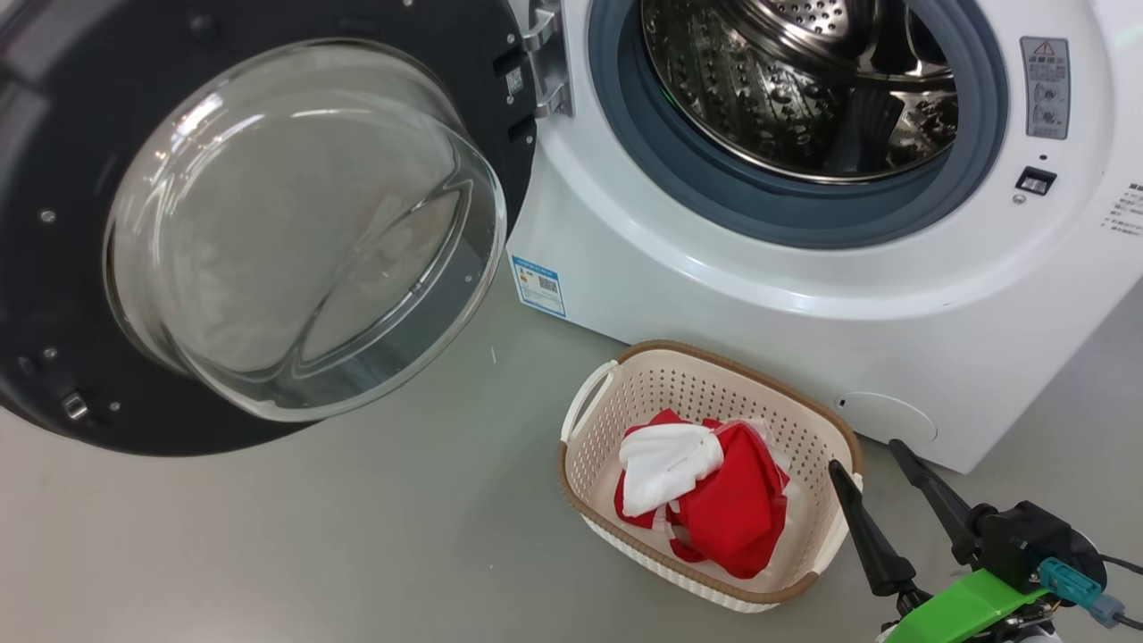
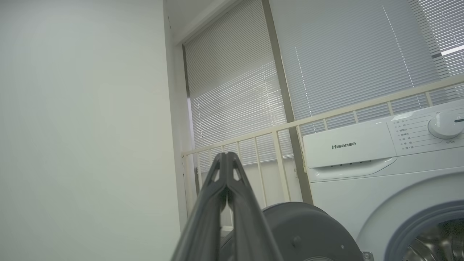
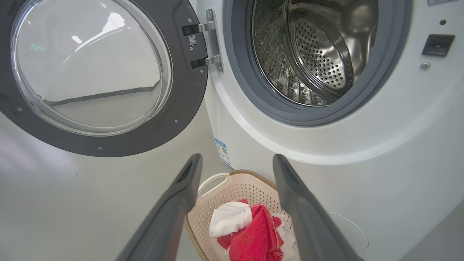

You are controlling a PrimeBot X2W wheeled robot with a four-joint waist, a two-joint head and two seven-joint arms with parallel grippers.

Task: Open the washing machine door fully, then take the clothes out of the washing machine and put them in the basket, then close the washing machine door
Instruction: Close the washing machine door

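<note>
clothes (image 1: 705, 500) in the basket (image 1: 714, 357), drum (image 1: 786, 98) looks empty, right gripper (image 1: 865, 454) splayed, left gripper (image 2: 227, 155) pinched on nothing, so next: swing the washing machine door (image 1: 295, 232) shut

Right fingers spread wide, left fingers pressed together.
The right gripper (image 1: 864, 455) sits at the lower right of the head view. Its two long dark fingers are parted and slant up and to the left from a black wrist with a green bracket (image 1: 969, 607). The left gripper (image 2: 226, 156) has its fingertips touching.
</note>
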